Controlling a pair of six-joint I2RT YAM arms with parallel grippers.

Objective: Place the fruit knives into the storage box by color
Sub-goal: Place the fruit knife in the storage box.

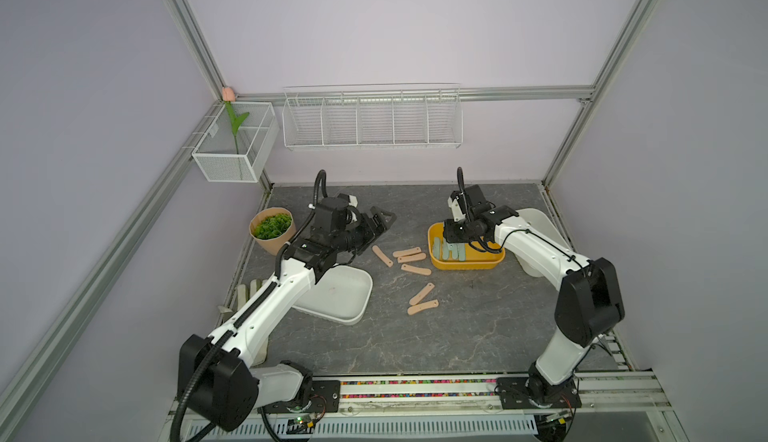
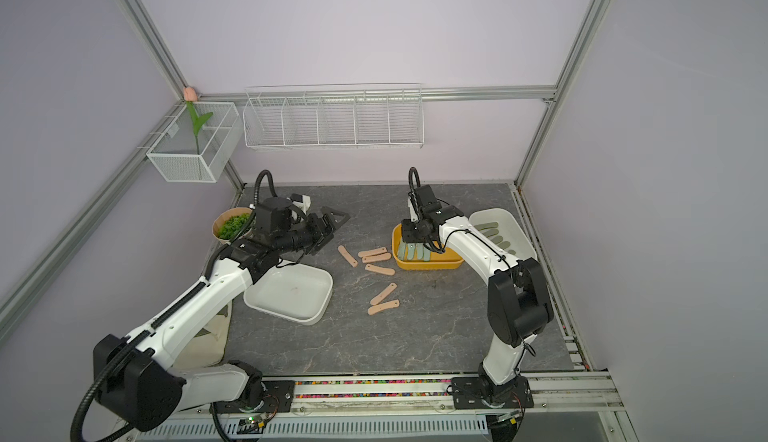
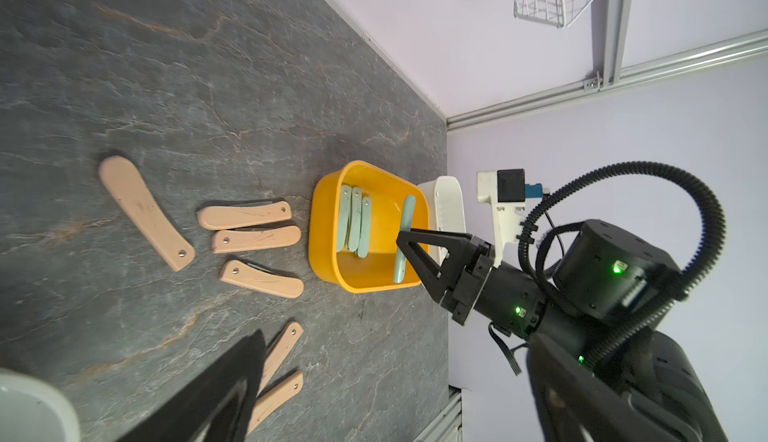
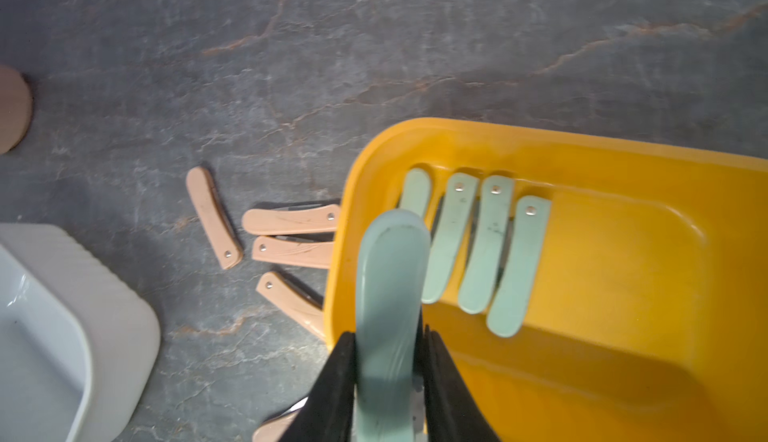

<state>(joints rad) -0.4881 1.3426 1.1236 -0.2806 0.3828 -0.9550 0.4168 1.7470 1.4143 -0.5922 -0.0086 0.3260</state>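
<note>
Clamping a mint-teal fruit knife (image 4: 390, 286) between nearly closed jaws, the right claw (image 4: 388, 336) is holding it over the interior of the yellow storage box (image 4: 623, 161). Four more mint-teal knives (image 4: 486, 244) are lying side by side on the box floor, next to the held one. Six peach-pink knives (image 1: 409, 253) are lying loose on the table (image 1: 457, 336), between the box and an empty white tray (image 1: 345, 290); the nearest are lying just beside the box wall. Several olive grey-green knives (image 2: 494, 234) are resting in a second white tray (image 2: 511, 219) behind the right arm. The left claw (image 1: 380, 221) is hovering over the table near a potted plant (image 1: 272, 226). Nothing is showing in its grip, and it is fully open.
</note>
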